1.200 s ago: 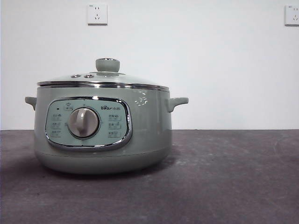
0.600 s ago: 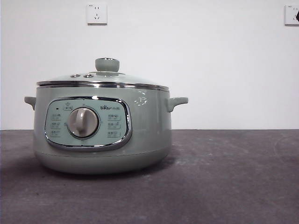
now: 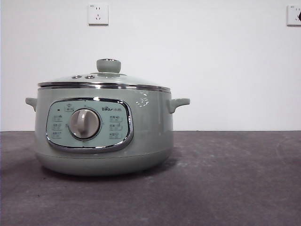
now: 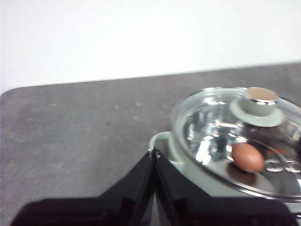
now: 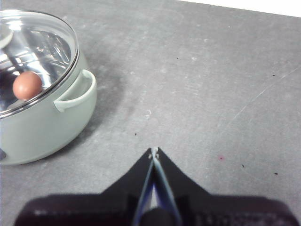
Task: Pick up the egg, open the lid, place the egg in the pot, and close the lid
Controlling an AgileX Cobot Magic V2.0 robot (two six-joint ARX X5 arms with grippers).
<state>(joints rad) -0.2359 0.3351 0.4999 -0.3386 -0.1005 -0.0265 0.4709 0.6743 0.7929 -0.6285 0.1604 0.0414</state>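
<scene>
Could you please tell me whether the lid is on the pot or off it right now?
On. The lid sits level on the pot, its chrome rim flush all round, with the egg visible through the glass.

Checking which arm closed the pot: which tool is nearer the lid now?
Left. The left tool hangs shut up well clear of the pot's handle and lid. The right tool hangs shut over bare table, further off.

Dark grey bench (image 3: 225, 179), matte, lightly scuffed. Only the pot (image 3: 103, 129) sits directly on it, toward the back edge by the wall.
</scene>
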